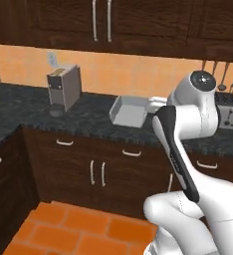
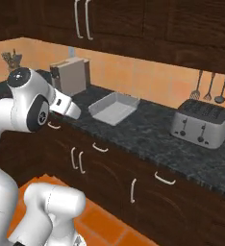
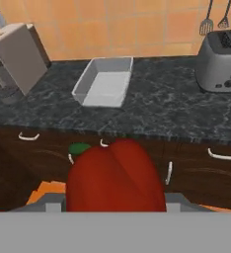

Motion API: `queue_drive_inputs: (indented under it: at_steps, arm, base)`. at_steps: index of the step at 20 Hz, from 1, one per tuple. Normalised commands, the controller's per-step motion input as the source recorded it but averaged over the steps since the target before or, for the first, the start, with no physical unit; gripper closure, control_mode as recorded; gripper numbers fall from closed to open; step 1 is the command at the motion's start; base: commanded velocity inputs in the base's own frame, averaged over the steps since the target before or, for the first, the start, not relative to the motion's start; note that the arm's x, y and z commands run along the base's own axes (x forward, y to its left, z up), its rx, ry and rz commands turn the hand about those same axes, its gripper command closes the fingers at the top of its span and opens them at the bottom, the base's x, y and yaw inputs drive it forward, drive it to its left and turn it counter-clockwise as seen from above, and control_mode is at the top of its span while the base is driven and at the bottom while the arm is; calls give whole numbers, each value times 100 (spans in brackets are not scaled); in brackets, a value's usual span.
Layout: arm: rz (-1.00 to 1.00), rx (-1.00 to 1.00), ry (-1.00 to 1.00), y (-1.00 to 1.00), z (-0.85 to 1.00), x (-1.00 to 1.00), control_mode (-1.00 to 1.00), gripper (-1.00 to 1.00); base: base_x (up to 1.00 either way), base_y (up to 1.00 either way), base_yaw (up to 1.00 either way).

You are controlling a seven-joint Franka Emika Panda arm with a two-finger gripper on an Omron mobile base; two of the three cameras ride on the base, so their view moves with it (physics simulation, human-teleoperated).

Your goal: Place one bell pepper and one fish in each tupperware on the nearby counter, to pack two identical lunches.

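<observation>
Left base view: arm (image 1: pixel 180 149) raised short of bench (image 1: pixel 88 119); tub (image 1: pixel 129 110) sits empty on it, between coffee machine (image 1: pixel 63 87) and toaster (image 1: pixel 228 109). You're mid-carry.

Right base view: same tub (image 2: pixel 113 108) empty, well ahead of wrist. You still need reach forward over bench edge.

Hand view: red pepper (image 3: pixel 115 178) fills foreground, apparently clamped in jaws; finger tips show at both sides of it. Tub (image 3: pixel 105 81) ahead, up-left. Next: carry over tub, lower, release.

Grey slotted toaster (image 2: pixel 200 124) stands at backsplash. Hanging utensils (image 2: pixel 209 87) just above it (three visible). Boxy coffee machine (image 2: pixel 70 75) well left of toaster. Utensil holder (image 2: pixel 11 59) farther left.
</observation>
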Motion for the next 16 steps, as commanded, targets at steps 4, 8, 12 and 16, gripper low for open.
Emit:
queue_drive_inputs:
  at_steps: [4, 8, 12, 16]
  arm:
    - [0, 0, 0, 0, 0, 0, 100, 100]
    - [0, 0, 0, 0, 0, 0, 100, 100]
    - [0, 0, 0, 0, 0, 0, 100, 100]
    - [0, 0, 0, 0, 0, 0, 100, 100]
  base:
    - [94, 75, -64]
    - [100, 81, -58]
    - [92, 68, -48]
    - [19, 6, -38]
